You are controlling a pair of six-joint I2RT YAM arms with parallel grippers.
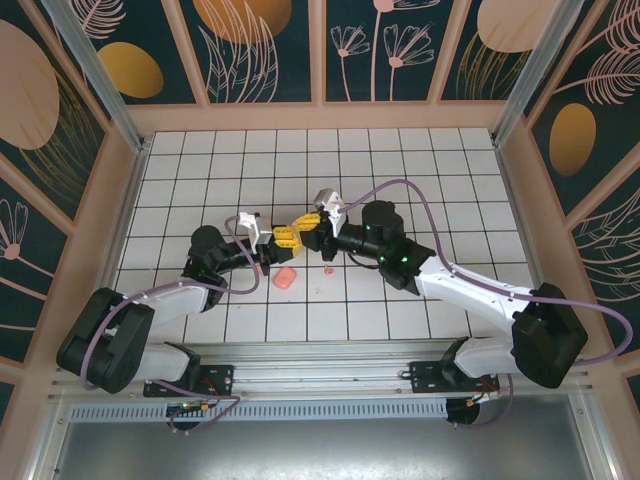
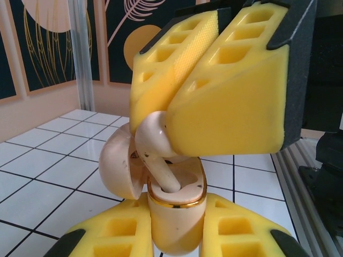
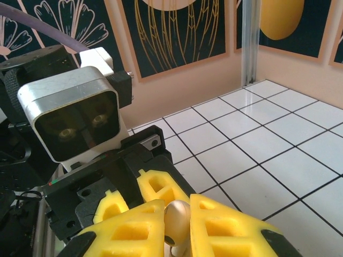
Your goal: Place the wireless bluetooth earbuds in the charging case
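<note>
Earbud (image 2: 153, 136), one of the wireless pair, is grasped by the clenched right jaws, its stem dipping into the open charging case (image 2: 177, 214). Left jaws are clenched on the case's lower body, holding it upright above the white tiled desk (image 1: 400, 180), with the lid (image 2: 115, 166) swung aside. A second tiny bud (image 1: 327, 268) lies on the desk near a salmon-pink block (image 1: 285, 279).

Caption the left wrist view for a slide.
Right gripper holds an earbud stem-down in the open charging case gripped by the left gripper.
</note>
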